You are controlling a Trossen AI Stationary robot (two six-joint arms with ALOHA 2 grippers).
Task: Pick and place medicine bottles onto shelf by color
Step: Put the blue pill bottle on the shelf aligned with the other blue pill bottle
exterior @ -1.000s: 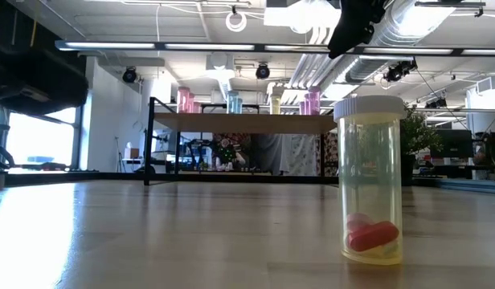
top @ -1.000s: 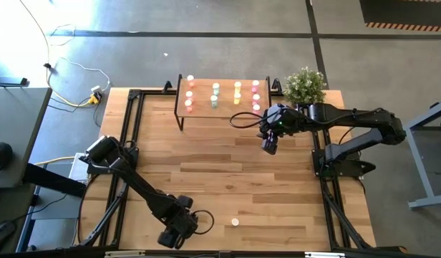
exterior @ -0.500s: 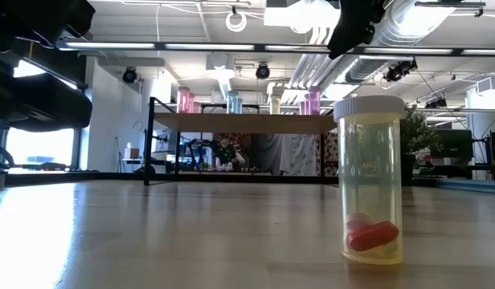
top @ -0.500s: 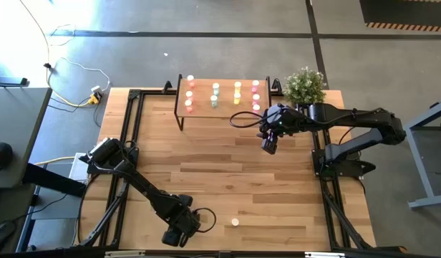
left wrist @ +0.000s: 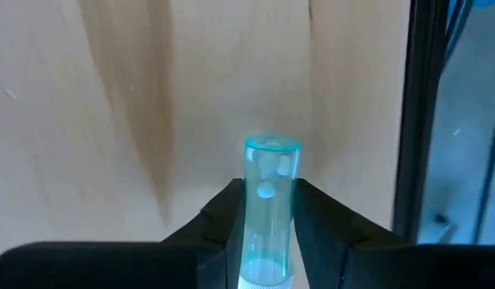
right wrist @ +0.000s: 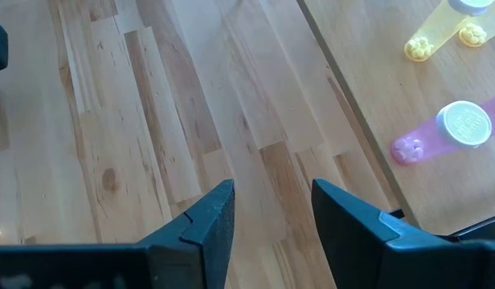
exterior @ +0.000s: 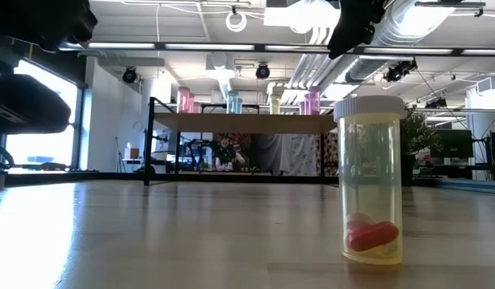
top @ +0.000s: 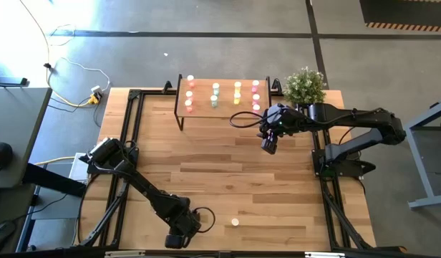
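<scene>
Left gripper (top: 176, 238): low in the high view, left of centre, over the front edge of the counter (top: 228, 179); its arm runs up and to the left across the frame.
Left jaws: narrow, closed on a translucent blue-green bottle (left wrist: 267, 207), which stands between the two dark fingers (left wrist: 223, 221) in the left wrist view, small pale pills showing inside it.
Right gripper (top: 269, 145): right of centre in the high view, just below the lower right corner of the shelf (top: 224, 107), above bare counter.
Right jaws: set apart with nothing between them; the right wrist view shows only wood planks in the gap between the fingers (right wrist: 207, 221).
Shelf: upper middle of the high view, pale wooden top on thin black legs, carrying bottles in four columns, reddish at the left, then green, yellow and pink.
Shelf in low view: the shelf (exterior: 247, 122) is at mid-frame in the distance, with pink, blue-green and yellowish bottles on top.
Yellow bottle (exterior: 371, 181): large at the right of the low view, upright on the counter, white cap on, a red capsule and pale pills at its bottom.
Same bottle from above: a small pale dot (top: 235, 222) at lower centre, right of the left gripper and apart from it.
Pink bottle (right wrist: 440, 136): at the right edge of the right wrist view, on the shelf top, a yellow one beyond it at the upper right corner.
Potted plant (top: 304, 86): just right of the shelf, upper right of centre in the high view.
</scene>
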